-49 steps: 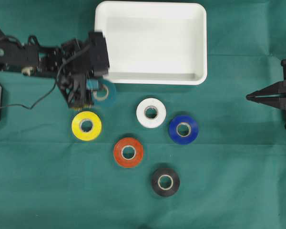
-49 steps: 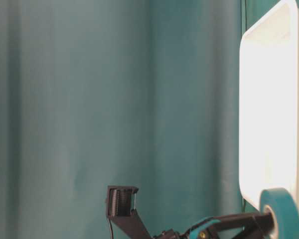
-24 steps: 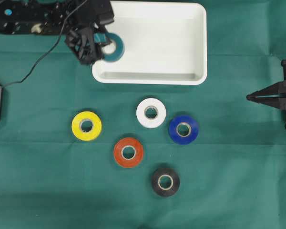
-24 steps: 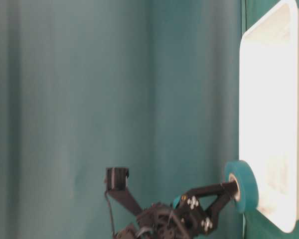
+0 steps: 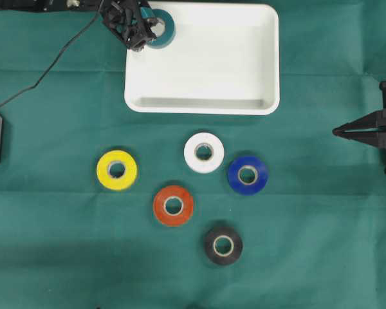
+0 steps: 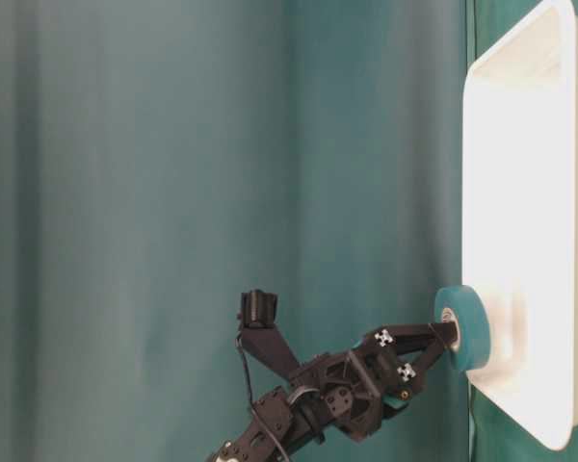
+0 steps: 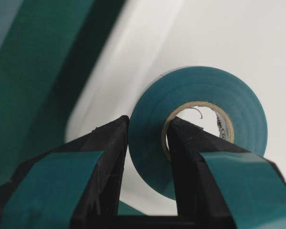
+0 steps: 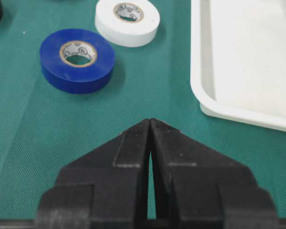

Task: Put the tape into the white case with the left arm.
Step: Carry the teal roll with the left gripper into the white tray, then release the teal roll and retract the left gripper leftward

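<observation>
Teal tape roll (image 7: pixel 195 129) pinched through its wall, one finger in the core, by left gripper (image 7: pixel 148 143), held over the far-left corner of white case (image 5: pixel 244 106) for release inside; right gripper (image 8: pixel 150 143) clenched, empty, well apart.

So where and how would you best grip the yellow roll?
The yellow roll lies flat on the cloth with its core hole facing up and open space all around it. Probably come straight down from above, one finger in the hole and one outside, pinching the wall, as the left gripper holds the teal roll.
</observation>
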Controlling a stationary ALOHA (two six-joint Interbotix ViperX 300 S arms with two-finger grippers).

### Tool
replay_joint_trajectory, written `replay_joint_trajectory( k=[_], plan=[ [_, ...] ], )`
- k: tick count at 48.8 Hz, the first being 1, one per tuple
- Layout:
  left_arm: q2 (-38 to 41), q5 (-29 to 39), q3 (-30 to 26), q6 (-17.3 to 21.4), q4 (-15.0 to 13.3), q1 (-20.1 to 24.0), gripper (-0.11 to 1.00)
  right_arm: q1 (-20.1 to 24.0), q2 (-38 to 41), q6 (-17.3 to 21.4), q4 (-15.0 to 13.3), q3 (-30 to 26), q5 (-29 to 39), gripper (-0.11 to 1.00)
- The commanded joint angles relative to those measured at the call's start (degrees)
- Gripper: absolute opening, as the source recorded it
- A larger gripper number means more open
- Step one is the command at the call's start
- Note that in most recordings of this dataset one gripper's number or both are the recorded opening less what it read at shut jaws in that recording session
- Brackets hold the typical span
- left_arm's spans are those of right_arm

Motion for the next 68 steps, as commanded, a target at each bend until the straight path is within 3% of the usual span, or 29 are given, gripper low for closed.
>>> replay_joint_trajectory(
  k=[1, 20, 32, 46, 68],
  plan=[
    [-0.1, -0.4, -1.9, 0.0, 0.0, 0.0, 0.24, 0.0, 0.3, 0.1, 0.0, -0.6, -0.5, -0.09],
    [0.9, -0.6, -1.6, -0.2, 0.0, 0.1, 0.25, 0.0, 0.3, 0.1, 0.0, -0.6, -0.5, -0.09],
    [0.2, -0.7, -0.6, 0.0, 0.0, 0.1, 0.88, 0.0, 0.2, 0.1, 0.0, -0.6, -0.6, -0.09],
    [-3.7, -0.4, 1.6, 0.0, 0.0, 0.1, 0.87, 0.0, 0.3, 0.1, 0.1, -0.6, -0.5, -0.09],
    [-20.7, -0.3, 14.1, -0.5, 0.0, -6.0, 0.87, 0.0, -0.5, 0.0, 0.0, -0.4, -0.5, -0.09]
  ],
)
